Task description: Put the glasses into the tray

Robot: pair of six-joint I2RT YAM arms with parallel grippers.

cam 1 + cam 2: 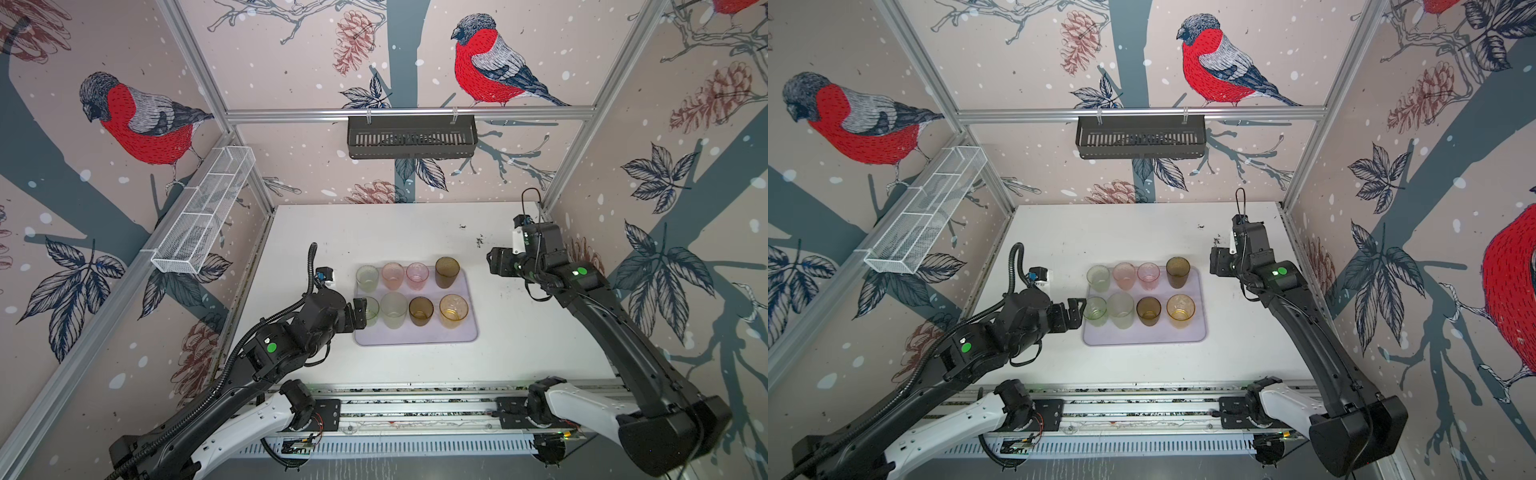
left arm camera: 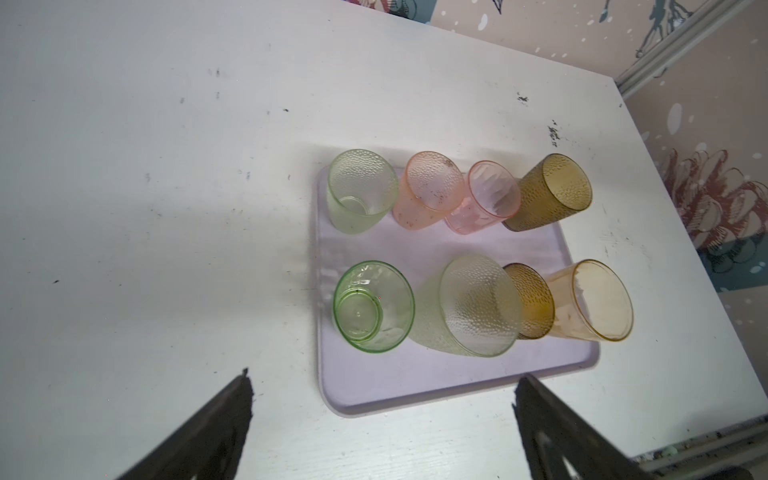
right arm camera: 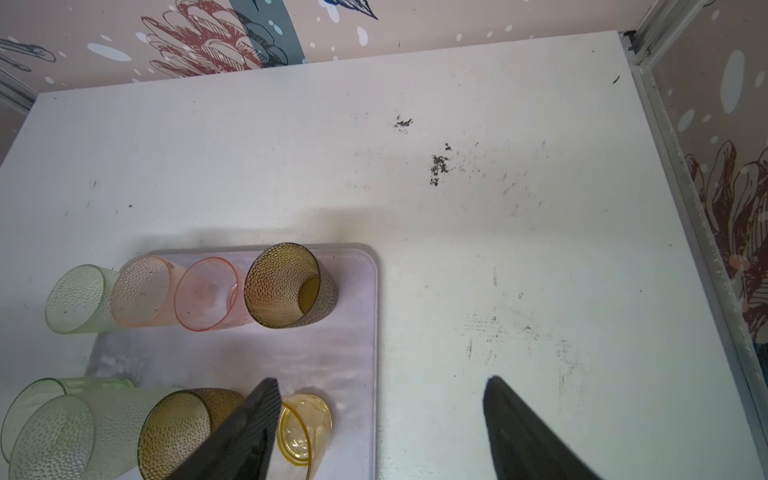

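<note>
The lavender tray (image 1: 415, 337) (image 1: 1142, 337) lies mid-table with several glasses standing upright in two rows. The far row holds a pale green glass (image 1: 367, 277), two pink ones (image 1: 392, 275) (image 1: 417, 275) and a dark amber one (image 1: 447, 271). The near row holds a green glass (image 2: 374, 307), a taller frosted one (image 1: 394, 309), a dark amber one (image 1: 421, 311) and a yellow-amber one (image 1: 454, 310). My left gripper (image 1: 360, 313) (image 2: 385, 374) is open and empty beside the tray's left edge. My right gripper (image 1: 496, 262) (image 3: 382, 379) hangs open and empty above the tray's right edge.
A black slotted basket (image 1: 411, 137) hangs on the back rail. A white wire mesh basket (image 1: 203, 212) is fixed to the left wall. Dark specks (image 1: 480, 240) mark the table's back right. Frame posts border the table, and a rail (image 1: 415, 405) runs along the front.
</note>
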